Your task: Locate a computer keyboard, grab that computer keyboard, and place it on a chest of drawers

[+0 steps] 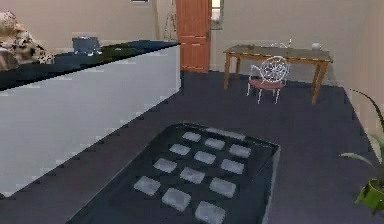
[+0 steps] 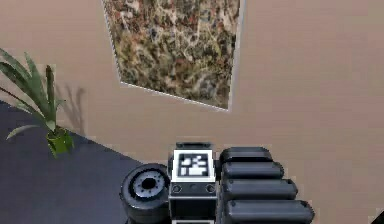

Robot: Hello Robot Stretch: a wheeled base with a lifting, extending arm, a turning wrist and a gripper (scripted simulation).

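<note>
The gripper [image 2: 148, 192] was seen as a dark round body beside the white marker square [image 2: 193, 166], at the end of the drawn-in arm [image 2: 256, 186]. Its fingers could not be made out, so neither their spacing nor whether anything was held could be told. Beyond it, a mottled painting [image 2: 176, 48] was hung on the tan wall, and a potted plant [image 2: 36, 100] was set on the dark floor at the arm side view's left.

Ahead, a dark rug [image 1: 255, 170] patterned with grey squares was laid on the floor. A white-fronted counter [image 1: 90, 105] was placed along the forward view's left. On its top a flat dark shape [image 1: 122, 50] was seen just beside a blue-grey box [image 1: 85, 43]; whether this was the keyboard could not be told. A wooden table [image 1: 295, 53] and a white wire chair [image 1: 268, 76] were placed near the far wall.

A keyboard would be expected to be light, stiff and smooth-cased, with keys that give under pressure. It would best be taken across its short width near the middle, so that neither end is tipped.
</note>
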